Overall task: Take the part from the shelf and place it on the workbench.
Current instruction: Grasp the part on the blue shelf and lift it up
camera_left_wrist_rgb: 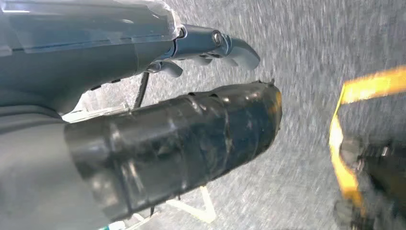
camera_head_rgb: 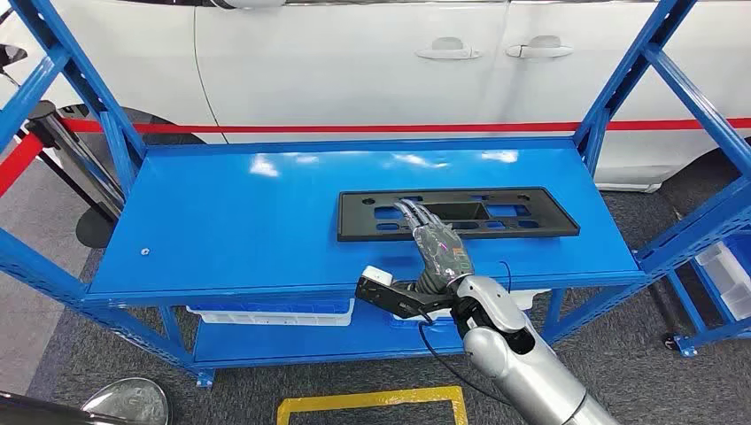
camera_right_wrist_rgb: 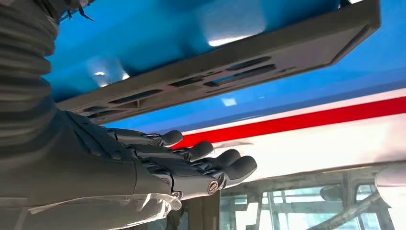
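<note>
The part (camera_head_rgb: 531, 212) is a flat black rectangular frame with several cut-outs, lying on the right half of the blue shelf top (camera_head_rgb: 239, 221). My right hand (camera_head_rgb: 438, 243) reaches over the shelf's front edge with its fingers stretched straight, their tips above the part's left-middle cut-outs. In the right wrist view the fingers (camera_right_wrist_rgb: 191, 160) are spread flat with a gap between them and the part (camera_right_wrist_rgb: 268, 62), holding nothing. My left hand (camera_left_wrist_rgb: 201, 43) hangs over grey carpet with its fingers extended and nothing in them.
A white car (camera_head_rgb: 354, 62) stands close behind the shelf. Blue uprights (camera_head_rgb: 611, 97) flank the top at both ends. White bins (camera_head_rgb: 266, 312) sit on the lower level. Yellow floor tape (camera_head_rgb: 372, 403) lies in front, and a barrier post (camera_head_rgb: 62, 142) stands at left.
</note>
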